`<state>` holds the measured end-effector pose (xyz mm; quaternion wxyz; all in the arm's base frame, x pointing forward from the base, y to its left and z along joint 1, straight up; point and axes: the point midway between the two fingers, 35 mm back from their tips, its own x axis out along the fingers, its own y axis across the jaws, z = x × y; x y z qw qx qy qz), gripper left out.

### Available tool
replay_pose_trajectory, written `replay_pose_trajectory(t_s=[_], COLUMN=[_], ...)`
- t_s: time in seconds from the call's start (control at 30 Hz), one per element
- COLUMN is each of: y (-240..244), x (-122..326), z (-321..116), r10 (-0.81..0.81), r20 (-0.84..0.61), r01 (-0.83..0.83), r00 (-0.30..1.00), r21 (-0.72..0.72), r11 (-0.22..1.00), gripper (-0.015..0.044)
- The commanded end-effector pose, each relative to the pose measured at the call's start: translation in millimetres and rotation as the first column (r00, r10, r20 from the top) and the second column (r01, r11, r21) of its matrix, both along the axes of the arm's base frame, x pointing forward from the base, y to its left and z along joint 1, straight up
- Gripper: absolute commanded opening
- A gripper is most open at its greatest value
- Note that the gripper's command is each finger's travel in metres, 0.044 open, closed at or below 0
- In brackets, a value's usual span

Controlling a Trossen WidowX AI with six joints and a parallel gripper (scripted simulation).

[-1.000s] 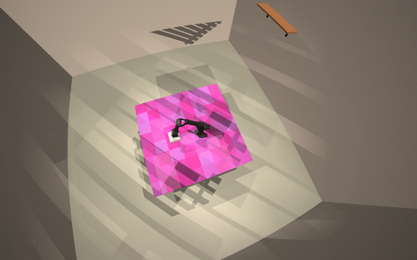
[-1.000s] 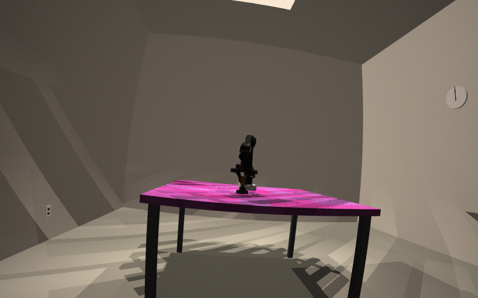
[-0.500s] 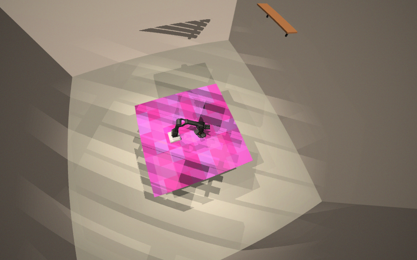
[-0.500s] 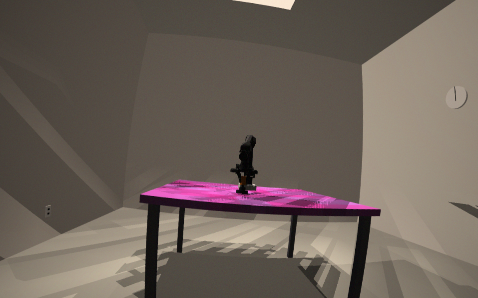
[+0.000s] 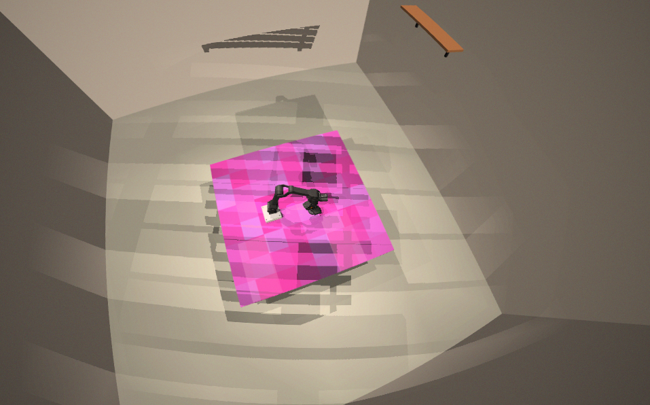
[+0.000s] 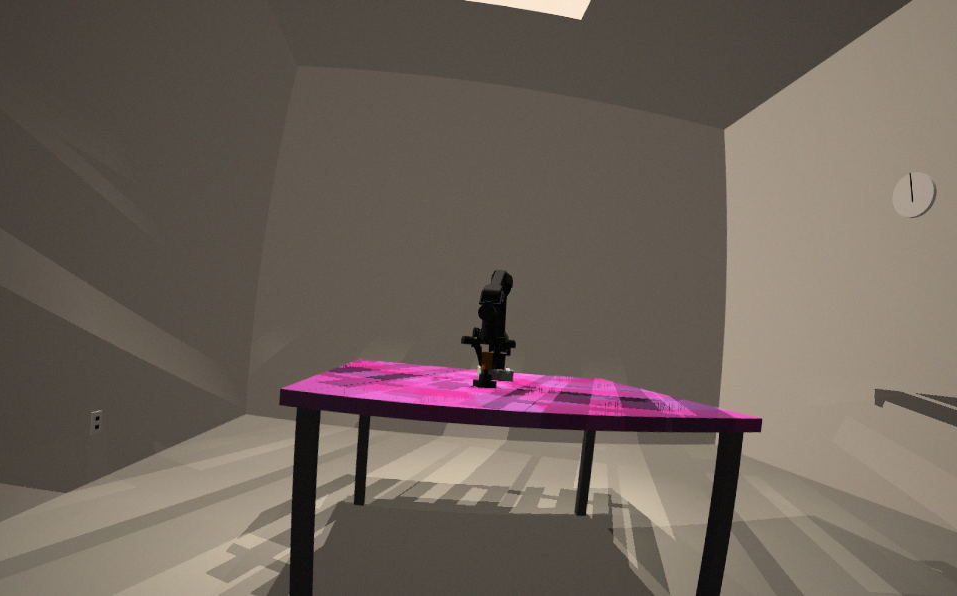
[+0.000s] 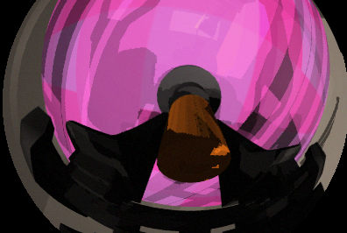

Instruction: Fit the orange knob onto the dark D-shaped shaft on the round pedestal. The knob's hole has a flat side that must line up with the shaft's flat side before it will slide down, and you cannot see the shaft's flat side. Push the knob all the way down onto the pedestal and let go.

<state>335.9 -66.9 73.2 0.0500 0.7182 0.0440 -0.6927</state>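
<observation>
the end effector (image 6: pixel 487 358) (image 7: pixel 190 120) is clamped on the orange knob (image 6: pixel 487 360) (image 7: pixel 193 140) — one black finger on each side of it. in the wrist view the knob is low in the frame, a bit right of the middle, and its far end covers part of the round pedestal (image 6: pixel 484 384) (image 7: pixel 170 87). the pedestal is dark and sits on the pink worktop (image 5: pixel 246 261) (image 6: pixel 541 418) (image 7: pixel 118 77). in the exterior view the knob is just above the pedestal, near the middle of the frame, with a dark bit between them. i cannot tell if the knob is touching the shaft, or how its flat side is turned.

in the top view the black arm (image 5: pixel 298 191) (image 6: pixel 495 303) bends over the worktop — its white base plate (image 5: pixel 268 219) (image 6: pixel 505 375) is left of the end effector. an orange shelf (image 5: pixel 432 27) is at the upper right of the frame.
</observation>
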Motion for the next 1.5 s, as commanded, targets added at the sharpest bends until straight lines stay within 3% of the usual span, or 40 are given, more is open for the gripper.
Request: replay_pose_trajectory(t_s=[0.0, 1.07, 1.47], y=[-0.2, 0.2, 0.2], x=[-0.1, -1.0, -1.0], z=[-1.2, -18.1, -18.1], r10=[-0.007, 0.000, 0.000], r20=[0.001, 0.000, 0.000], r01=[0.007, 0.000, 0.000], r00=[1.000, 1.000, 1.000], r21=[0.000, 0.000, 0.000], r11=[1.000, 1.000, 1.000], gripper=[0.0000, 0.0000, 0.0315])
